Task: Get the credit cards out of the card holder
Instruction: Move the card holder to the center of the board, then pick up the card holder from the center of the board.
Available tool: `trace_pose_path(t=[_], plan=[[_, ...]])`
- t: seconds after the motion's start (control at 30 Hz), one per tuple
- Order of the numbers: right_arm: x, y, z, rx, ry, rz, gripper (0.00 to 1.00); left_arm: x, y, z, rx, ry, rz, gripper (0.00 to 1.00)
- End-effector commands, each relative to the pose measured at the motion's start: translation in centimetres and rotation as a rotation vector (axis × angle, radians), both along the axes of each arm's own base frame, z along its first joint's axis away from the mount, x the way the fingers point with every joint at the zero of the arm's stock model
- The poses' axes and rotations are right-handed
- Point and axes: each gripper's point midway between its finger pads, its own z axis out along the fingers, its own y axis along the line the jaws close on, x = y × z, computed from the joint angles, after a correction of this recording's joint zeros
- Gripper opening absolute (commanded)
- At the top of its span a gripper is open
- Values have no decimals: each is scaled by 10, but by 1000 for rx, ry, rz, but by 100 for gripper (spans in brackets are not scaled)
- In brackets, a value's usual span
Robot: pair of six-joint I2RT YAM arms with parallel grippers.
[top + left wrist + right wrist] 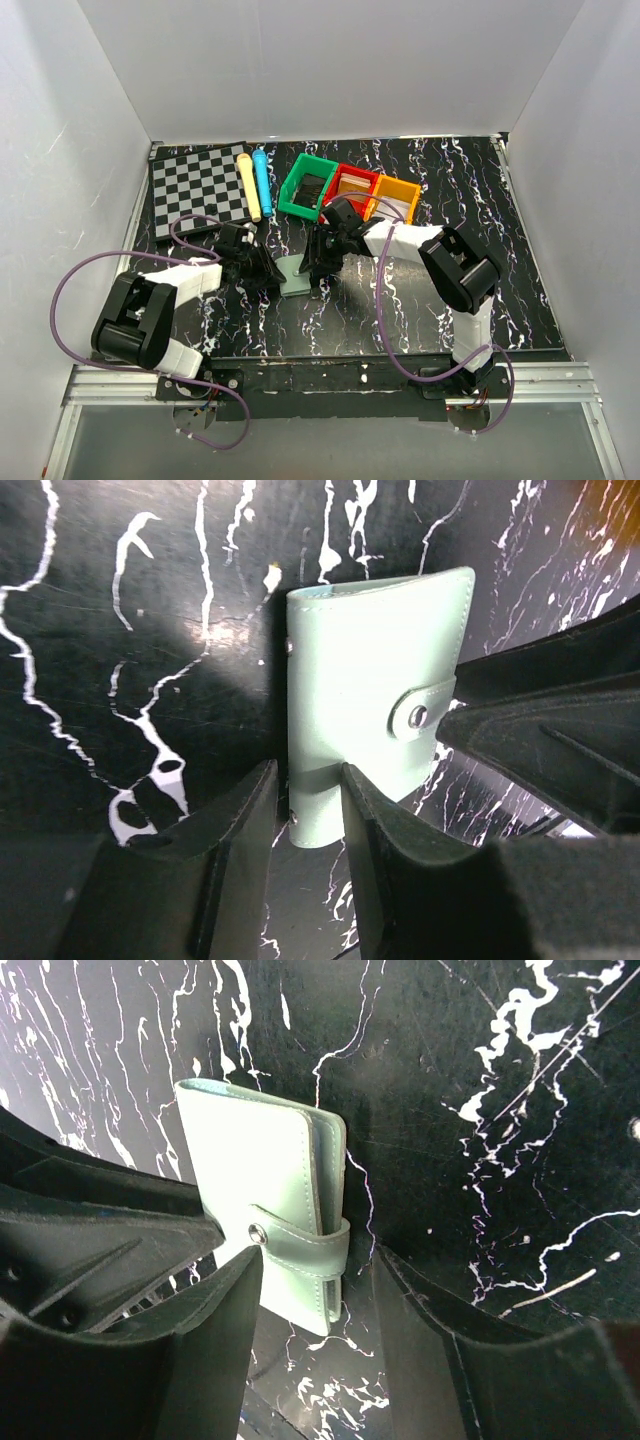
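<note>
The pale blue card holder point(297, 275) lies shut on the black marbled table between my two grippers, its strap snapped closed point(258, 1233). My left gripper point(272, 272) straddles the holder's spine-side corner point(320, 800); the right finger touches it and a thin gap shows at the left finger, so the jaws point(308, 775) are open. From the other side, my right gripper point(318, 265) straddles the strap end point(300, 1250), open point(318, 1260), with clear space beside its right finger. No credit cards show; the closed holder hides them.
Green point(308, 187), red point(350, 185) and orange point(397, 197) bins stand in a row behind the grippers. A checkerboard point(198, 185) with a yellow point(247, 185) and a blue point(262, 180) cylinder lies at the back left. White walls enclose the table.
</note>
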Motion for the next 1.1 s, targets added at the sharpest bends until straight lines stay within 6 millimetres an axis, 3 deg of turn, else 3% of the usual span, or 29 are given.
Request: trace_pose_path(t=[0.0,0.47,0.87,1.07], plan=[[-5,-8,-7,-33,1,7,56,-3,-8,-3,-14,-4,-12,31],[-11,-6,-4,-1,11,36,45,3,-8,3,3,-26,-14,33],[-31,-11,-6,45,51,66,46,3,-9,3,-3,-30,-19,33],[-29,-7,-4,57,47,73,31,1,-10,3,-15,-29,-23,33]])
